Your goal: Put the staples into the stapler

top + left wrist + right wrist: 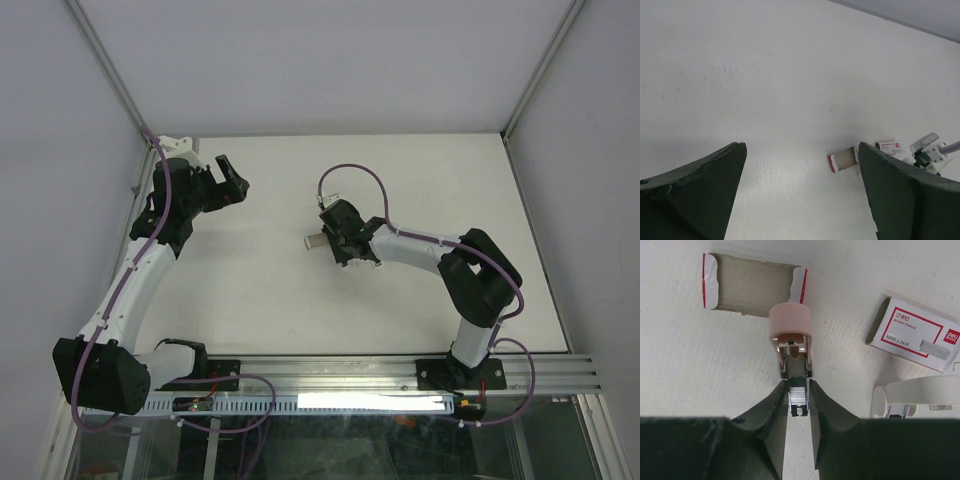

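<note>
The pink stapler (pixel 790 327) lies open on the table with its channel facing up, pointing away from my right gripper (pixel 799 386). A short silvery strip of staples (pixel 798 396) sits in the rear of that channel. My right fingertips (pixel 777 395) flank the strip closely, with thin gaps on both sides, so the jaws stand slightly open. The greyish inner tray (pixel 752 286) lies empty just beyond the stapler's nose. The red-and-white sleeve (pixel 914 333) lies to the right. My left gripper (pixel 800 147) hangs wide open over bare table, far left of all this.
A white curved part with metal under it (pixel 920 390) lies right beside my right fingers. From the left wrist view, the tray (pixel 844 159) and sleeve (pixel 890 147) lie ahead to the right. Enclosure walls ring the white table (pixel 270 300).
</note>
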Motion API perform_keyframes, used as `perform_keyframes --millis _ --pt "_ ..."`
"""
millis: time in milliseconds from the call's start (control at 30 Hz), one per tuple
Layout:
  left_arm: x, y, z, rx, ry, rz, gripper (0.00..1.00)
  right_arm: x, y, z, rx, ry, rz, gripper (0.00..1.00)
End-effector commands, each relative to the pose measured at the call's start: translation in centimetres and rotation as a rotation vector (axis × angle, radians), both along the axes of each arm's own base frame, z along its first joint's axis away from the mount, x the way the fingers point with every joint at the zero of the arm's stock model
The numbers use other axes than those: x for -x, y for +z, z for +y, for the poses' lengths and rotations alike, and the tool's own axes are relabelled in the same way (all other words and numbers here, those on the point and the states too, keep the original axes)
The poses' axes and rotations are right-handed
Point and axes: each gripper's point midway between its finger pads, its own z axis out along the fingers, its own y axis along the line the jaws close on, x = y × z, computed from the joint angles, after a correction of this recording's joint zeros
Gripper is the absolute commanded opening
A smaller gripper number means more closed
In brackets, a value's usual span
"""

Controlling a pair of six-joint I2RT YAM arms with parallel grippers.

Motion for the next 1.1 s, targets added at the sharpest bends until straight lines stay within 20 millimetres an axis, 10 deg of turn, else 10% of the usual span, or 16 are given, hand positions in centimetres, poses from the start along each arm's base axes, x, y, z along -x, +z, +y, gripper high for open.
perform_keyframes --millis 0,533,1067 --pt "-0.1 1.9 -0.2 -0.002 -0.022 -0.08 0.99 -1.3 1.9 1.0 -0.042 -0.019 -0.048 0.27" --pt "-0.2 1.9 -0.2 -0.001 -0.024 -0.08 0.99 -1.5 4.8 1.0 -0.089 -0.03 -0.088 0.39" --pt "-0.1 1.7 -0.3 0.002 -0.03 -0.076 0.99 -1.4 3.8 0.5 -0.114 -0.046 -0.041 0.07"
